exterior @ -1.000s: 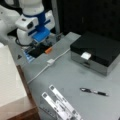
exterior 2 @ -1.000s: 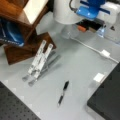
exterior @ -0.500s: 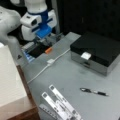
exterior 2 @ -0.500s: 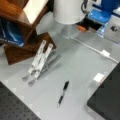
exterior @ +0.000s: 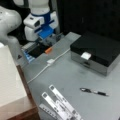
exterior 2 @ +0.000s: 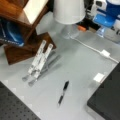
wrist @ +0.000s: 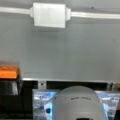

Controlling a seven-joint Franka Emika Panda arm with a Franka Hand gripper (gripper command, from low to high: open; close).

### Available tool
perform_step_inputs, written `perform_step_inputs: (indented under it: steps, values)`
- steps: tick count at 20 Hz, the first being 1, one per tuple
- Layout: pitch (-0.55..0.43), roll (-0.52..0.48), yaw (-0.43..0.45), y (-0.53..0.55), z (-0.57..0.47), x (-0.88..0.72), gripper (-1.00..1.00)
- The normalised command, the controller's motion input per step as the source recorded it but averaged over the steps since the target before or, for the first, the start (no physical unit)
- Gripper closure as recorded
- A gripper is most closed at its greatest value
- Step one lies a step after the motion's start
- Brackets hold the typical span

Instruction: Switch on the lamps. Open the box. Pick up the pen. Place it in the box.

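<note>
The pincer (exterior: pixel 51 40) hangs at the far end of the grey tabletop (exterior: pixel 65 75), just above an orange button (exterior: pixel 48 50) and near the white cable switch (exterior: pixel 50 61); whether its jaws are spread or pressed together, I cannot tell. The box (exterior: pixel 98 51) sits shut, well apart from the pincer. The pen (exterior: pixel 93 91) lies on the tabletop in front of the box, untouched.

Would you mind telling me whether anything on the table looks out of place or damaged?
Nothing stands out: the box sits shut, the pen lies loose on the table, and the gripper hovers near the cable switch.
</note>
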Motion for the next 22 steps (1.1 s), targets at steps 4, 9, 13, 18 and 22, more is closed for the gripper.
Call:
perform_step_inputs:
  steps: [4, 9, 13, 18, 22]
  values:
    - [-0.194, 0.158, 0.006, -0.07, -0.23, -0.3, -1.0]
    - [-0.229, 0.169, 0.014, -0.05, -0.22, -0.3, -1.0]
    - [-0.278, 0.231, 0.002, -0.02, -0.21, -0.3, -1.0]
    - [-0.27, 0.261, 0.016, -0.03, -0.28, -0.4, -1.0]
    - [-0.304, 0.272, 0.039, -0.09, -0.36, -0.42, -1.0]
